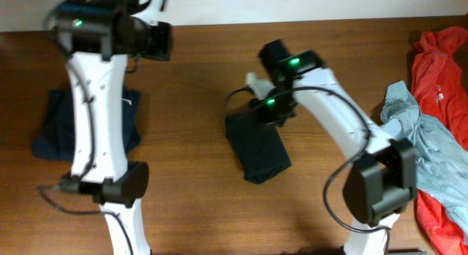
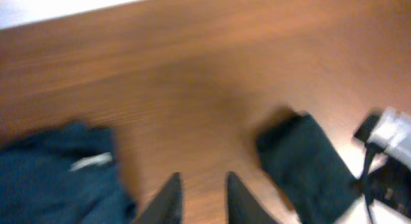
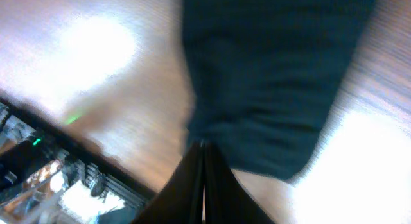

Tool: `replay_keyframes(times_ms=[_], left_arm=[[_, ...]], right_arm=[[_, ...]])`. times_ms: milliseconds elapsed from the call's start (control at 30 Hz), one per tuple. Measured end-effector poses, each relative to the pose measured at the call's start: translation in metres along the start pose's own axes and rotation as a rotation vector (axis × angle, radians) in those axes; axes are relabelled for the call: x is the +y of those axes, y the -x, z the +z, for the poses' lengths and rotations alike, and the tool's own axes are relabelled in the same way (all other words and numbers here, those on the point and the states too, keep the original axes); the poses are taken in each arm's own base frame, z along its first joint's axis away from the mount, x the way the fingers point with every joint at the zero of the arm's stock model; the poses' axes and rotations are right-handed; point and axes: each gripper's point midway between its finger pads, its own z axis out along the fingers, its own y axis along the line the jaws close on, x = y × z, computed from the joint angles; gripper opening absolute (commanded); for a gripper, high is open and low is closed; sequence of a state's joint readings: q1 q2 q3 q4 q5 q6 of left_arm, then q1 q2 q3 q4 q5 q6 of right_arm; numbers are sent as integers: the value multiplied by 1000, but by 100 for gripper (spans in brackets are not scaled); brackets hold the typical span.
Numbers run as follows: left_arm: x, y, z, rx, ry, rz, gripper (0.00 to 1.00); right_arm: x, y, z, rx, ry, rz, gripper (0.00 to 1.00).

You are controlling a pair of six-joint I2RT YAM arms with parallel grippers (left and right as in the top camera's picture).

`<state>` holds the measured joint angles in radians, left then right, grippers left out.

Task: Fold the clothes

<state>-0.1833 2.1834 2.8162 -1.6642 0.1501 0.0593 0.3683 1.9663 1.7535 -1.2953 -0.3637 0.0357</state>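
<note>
Right gripper (image 3: 203,147) closed and empty above folded dark shirt (image 3: 270,76) edge; left gripper (image 2: 202,180) narrow, empty. Risk: dragging unravels fold.

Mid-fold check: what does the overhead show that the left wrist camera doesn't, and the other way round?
Only overhead: the red-orange garment and the pale grey-blue garment, heaped at the far right. Only left wrist: the left pincer seen open, nothing between its fingers. Both: the navy garment with a white label and the dark garment mid-table.
</note>
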Motion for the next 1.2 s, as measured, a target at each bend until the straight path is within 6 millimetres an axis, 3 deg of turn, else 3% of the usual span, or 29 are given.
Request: replay_keyframes(times_ms=[200,367,500,667,867,1033,1200], left_arm=[[-50,-21,84,178,-270,126,3],[-90,-52,151,325,-478,164,0],[-111,-87,190,460,-577,152,0],[-124,-128,213,604,-626,147,1],[-118,-157,235,681,-603,156,1],[-109,-186,263,728,-578,148,1],[-106,-186,265,697,-549,131,0]], right_arm=[[-43,-22,0,79,-99,86,4],[-60,-45,30,147,-99,125,4],[-66,-65,63,192,-61,138,4],[-64,-67,86,170,1,134,4],[-60,-49,90,96,39,119,4],[-60,-51,89,104,35,127,4],[-74,-68,87,171,-54,164,4]])
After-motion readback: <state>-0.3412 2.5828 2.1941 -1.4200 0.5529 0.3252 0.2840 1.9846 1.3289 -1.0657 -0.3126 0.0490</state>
